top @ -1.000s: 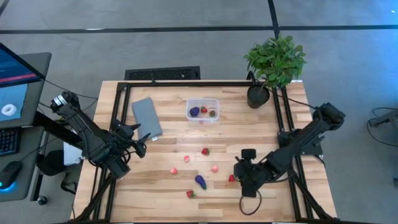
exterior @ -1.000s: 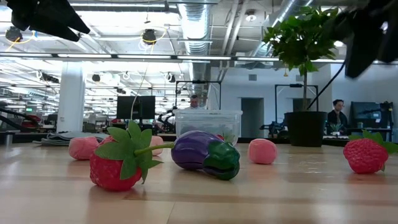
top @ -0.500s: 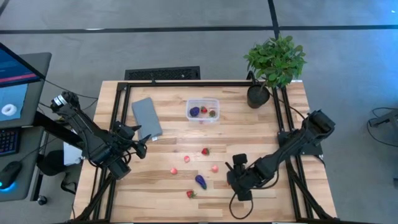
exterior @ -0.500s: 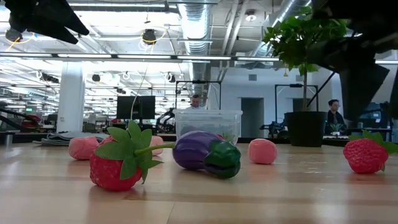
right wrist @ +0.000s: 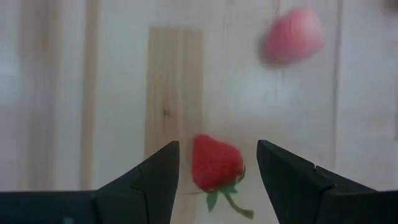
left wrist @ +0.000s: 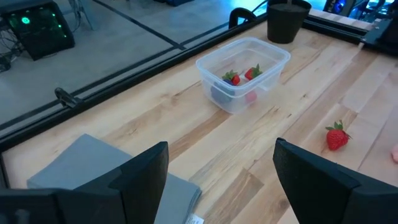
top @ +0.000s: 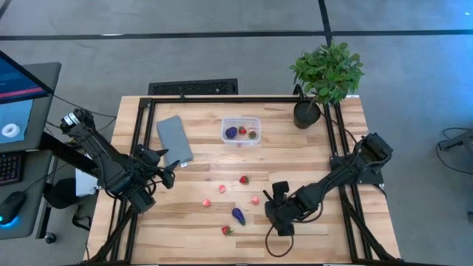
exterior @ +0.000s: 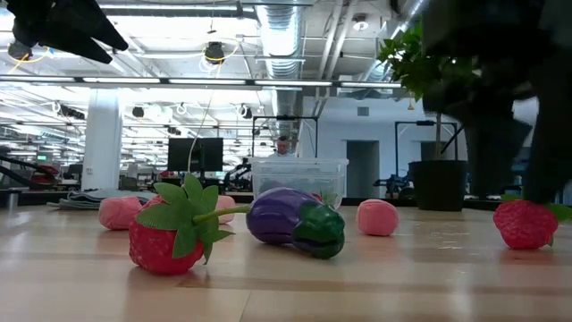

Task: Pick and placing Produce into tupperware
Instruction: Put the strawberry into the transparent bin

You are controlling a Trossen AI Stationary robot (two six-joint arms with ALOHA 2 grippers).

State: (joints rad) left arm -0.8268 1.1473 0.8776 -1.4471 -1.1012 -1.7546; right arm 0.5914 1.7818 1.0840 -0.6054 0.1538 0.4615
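The clear tupperware point(top: 241, 132) sits toward the far middle of the table and holds a purple piece and two small red ones. Loose produce lies nearer: a strawberry point(top: 244, 179), pink pieces point(top: 221, 188) point(top: 206, 203) point(top: 256, 199), an eggplant point(top: 238, 216) and a strawberry point(top: 227, 230). My right gripper point(top: 273, 216) is open and hangs low over another strawberry point(right wrist: 214, 163). Its fingers stand on either side of that strawberry point(exterior: 525, 224) without touching it. My left gripper point(top: 166, 176) is open and waits at the table's left, near the grey cloth.
A folded grey cloth point(top: 174, 139) lies left of the tub. A potted plant point(top: 325, 74) stands at the far right corner. A pink piece point(right wrist: 292, 35) lies just beyond the strawberry under my right gripper. Black frame rails run along the table's edges.
My right gripper has moved toward the table's left and come down. It now stands over the strawberry near the right of the group, which it hides in the high view. The produce has stayed where it was.
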